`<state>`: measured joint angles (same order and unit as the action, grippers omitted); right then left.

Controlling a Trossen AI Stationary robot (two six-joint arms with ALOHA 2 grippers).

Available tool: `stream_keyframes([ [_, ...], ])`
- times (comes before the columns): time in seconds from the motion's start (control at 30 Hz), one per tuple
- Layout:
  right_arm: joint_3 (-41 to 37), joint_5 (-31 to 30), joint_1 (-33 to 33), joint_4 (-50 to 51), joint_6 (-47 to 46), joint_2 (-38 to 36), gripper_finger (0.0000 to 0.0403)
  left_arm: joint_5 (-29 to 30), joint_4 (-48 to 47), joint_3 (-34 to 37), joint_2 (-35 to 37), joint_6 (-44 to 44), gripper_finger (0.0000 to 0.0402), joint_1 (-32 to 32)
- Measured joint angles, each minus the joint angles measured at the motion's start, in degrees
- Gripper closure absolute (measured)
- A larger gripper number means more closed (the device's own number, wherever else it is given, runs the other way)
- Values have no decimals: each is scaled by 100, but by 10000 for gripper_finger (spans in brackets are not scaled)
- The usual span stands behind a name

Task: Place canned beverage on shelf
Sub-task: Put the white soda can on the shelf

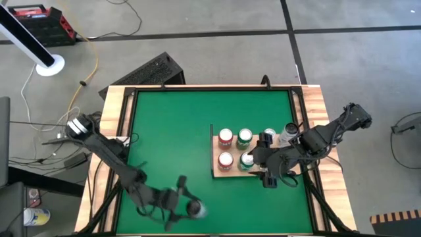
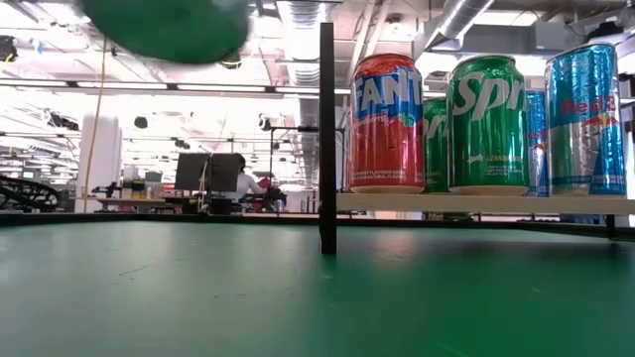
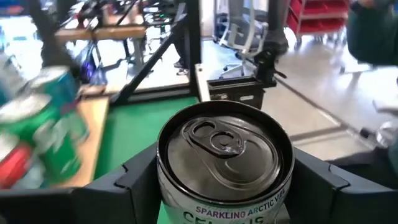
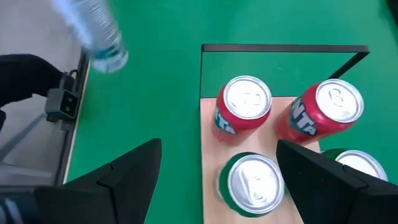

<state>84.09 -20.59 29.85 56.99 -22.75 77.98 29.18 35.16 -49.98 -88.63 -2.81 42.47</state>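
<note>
The canned beverage [image 3: 224, 155], a pale can with a dark pull-tab top, is upright between the fingers of my left gripper [image 3: 224, 186]. In the high view that gripper [image 1: 187, 209] is near the table's near edge, left of the shelf. The shelf [image 1: 220, 172] is a small light wood board with a dark upright edge [image 2: 326, 139]. Red cans [image 1: 225, 137], green cans [image 1: 245, 137] and blue cans [image 2: 585, 119] stand on it. My right gripper [image 4: 217, 149] hangs open above the shelf's right part, over a green can [image 4: 249, 183], touching nothing. My left gripper pinches the can's two opposite sides just under the top rim [image 3: 163, 186] between its two fingers. The fingers lie level and come from the table's left. The can stands upright with its top up, clear of the table.
The wooden frame [image 1: 112, 131] runs around the green tabletop. The left half of the tabletop [image 1: 164, 131] is bare green. A dark keyboard-like thing [image 1: 154, 71] lies beyond the far edge. My right arm [image 1: 329, 135] reaches in from the right edge.
</note>
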Motion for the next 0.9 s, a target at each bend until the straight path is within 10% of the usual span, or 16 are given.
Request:
stream_keyframes([
  [0.43, 0, 5, 904, 71, -878, -1, 62, -1673, -140, -2591, -2592, 1129, 164, -929],
  [0.9, 0, -458, 2039, -67, -1339, 10, 62, -3032, -889, -3238, -3065, 758, 164, -1865],
])
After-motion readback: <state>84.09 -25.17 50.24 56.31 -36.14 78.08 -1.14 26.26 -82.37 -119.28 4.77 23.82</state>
